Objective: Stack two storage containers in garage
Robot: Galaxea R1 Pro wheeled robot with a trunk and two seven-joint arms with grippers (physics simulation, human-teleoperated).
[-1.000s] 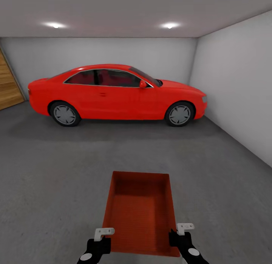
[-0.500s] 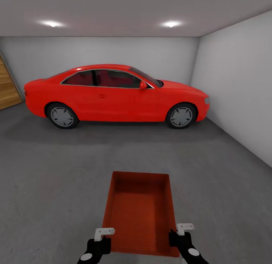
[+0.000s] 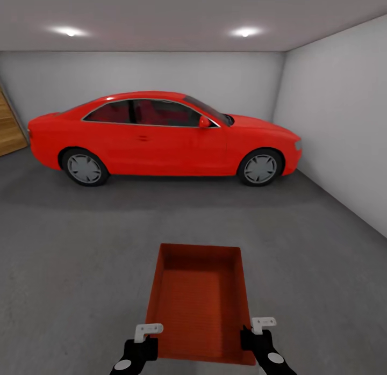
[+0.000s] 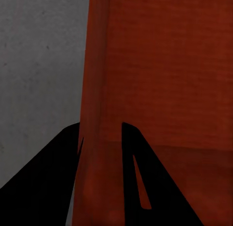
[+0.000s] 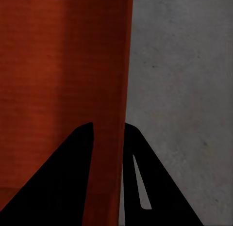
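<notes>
- The head camera looked forward and down across the garage floor (image 3: 80,246) toward the red coupe (image 3: 161,136).
- Each wrist camera sat close along its end effector, sharing the storage container (image 3: 200,300) and floor with the head view.

A garage: a red coupe car (image 3: 164,134) stands on the dark grey concrete floor (image 3: 80,240), between plain white walls (image 3: 338,112), under round ceiling lights (image 3: 245,32).

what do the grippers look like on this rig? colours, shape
In the head view, both the left gripper and right gripper have black bodies with small white L-shaped brackets and a round white-grey disc near each wrist. In the wrist views the fingers are flat black wedges with a narrow slot.
</notes>
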